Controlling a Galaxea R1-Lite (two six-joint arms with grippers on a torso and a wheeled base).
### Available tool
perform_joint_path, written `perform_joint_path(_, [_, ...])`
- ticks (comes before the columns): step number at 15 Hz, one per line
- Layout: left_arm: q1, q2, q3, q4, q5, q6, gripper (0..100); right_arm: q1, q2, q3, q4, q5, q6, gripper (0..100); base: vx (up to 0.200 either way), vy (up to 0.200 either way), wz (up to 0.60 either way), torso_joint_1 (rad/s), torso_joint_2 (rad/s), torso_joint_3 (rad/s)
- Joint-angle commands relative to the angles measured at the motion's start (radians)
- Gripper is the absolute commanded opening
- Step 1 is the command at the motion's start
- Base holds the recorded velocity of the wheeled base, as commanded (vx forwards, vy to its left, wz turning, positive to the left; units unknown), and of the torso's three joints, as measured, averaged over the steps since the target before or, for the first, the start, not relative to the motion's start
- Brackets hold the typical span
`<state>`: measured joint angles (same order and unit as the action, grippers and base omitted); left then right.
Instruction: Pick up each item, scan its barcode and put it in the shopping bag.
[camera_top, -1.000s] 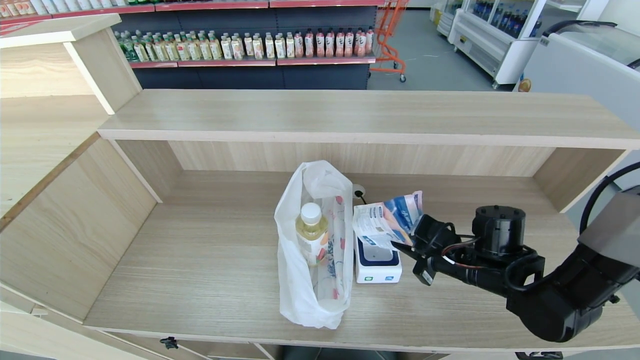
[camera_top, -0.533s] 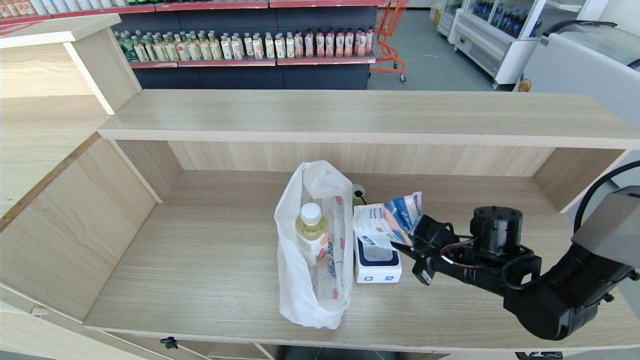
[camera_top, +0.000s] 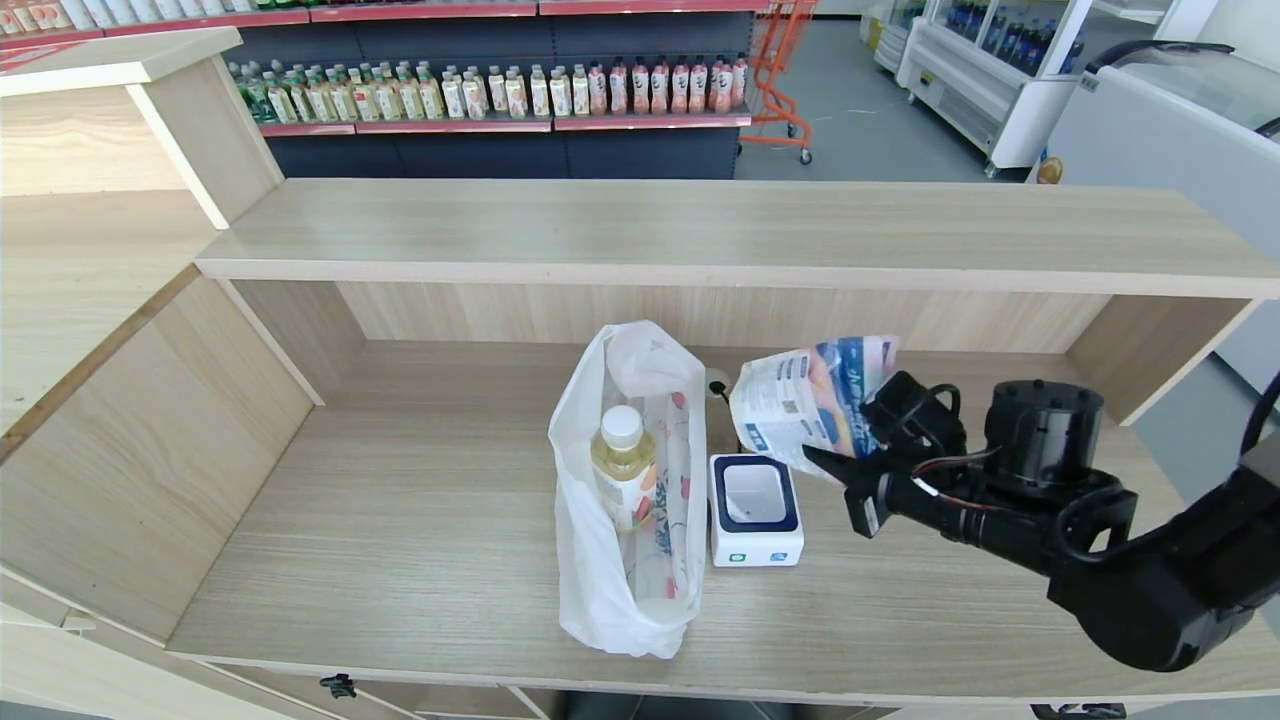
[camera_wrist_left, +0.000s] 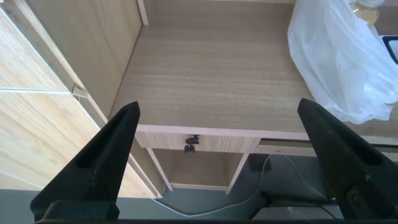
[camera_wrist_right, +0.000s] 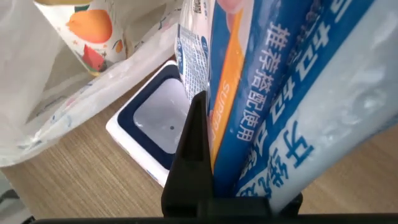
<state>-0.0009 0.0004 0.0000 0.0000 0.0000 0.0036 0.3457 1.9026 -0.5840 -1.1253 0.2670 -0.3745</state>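
One packet (camera_top: 808, 398) gripped in right end effector (camera_top: 838, 440) by scanner (camera_top: 755, 512); left end effector (camera_wrist_left: 219, 109) splayed, away from shopping bag (camera_wrist_left: 339, 62).

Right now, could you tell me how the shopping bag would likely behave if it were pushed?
The shopping bag looks like thin, wrinkled plastic, so it would probably crumple rather than slide as one. The bottle standing inside probably anchors it, though that tall bottle could tip.
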Motion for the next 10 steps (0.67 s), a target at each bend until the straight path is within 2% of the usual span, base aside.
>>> perform_joint_path(1, [-0.001,0.0,0.0,0.0,0.002,-0.001,100,-0.022,-0.211,-0.007,0.124,-0.061,0.215,0,0.0,0.0,0.0,0.0,0.0,0.0])
perform_joint_path(4, [-0.001,0.0,0.0,0.0,0.002,-0.001,100,-0.013,-0.342,-0.142,0.383,-0.065,0.545,0,0.0,0.0,0.0,0.0,0.0,0.0])
perform_joint_path(6, [0.001,0.0,0.0,0.0,0.0,-0.001,100,0.038,-0.353,-0.252,0.493,-0.06,0.713,0,0.0,0.0,0.0,0.0,0.0,0.0])
perform_joint_path(8, [-0.001,0.0,0.0,0.0,0.002,-0.001,100,0.096,-0.338,-0.318,0.604,-0.057,0.783,0,0.0,0.0,0.0,0.0,0.0,0.0])
perform_joint_path(10, [-0.001,0.0,0.0,0.0,0.002,-0.001,100,0.139,-0.307,-0.31,0.668,-0.057,0.789,0,0.0,0.0,0.0,0.0,0.0,0.0])
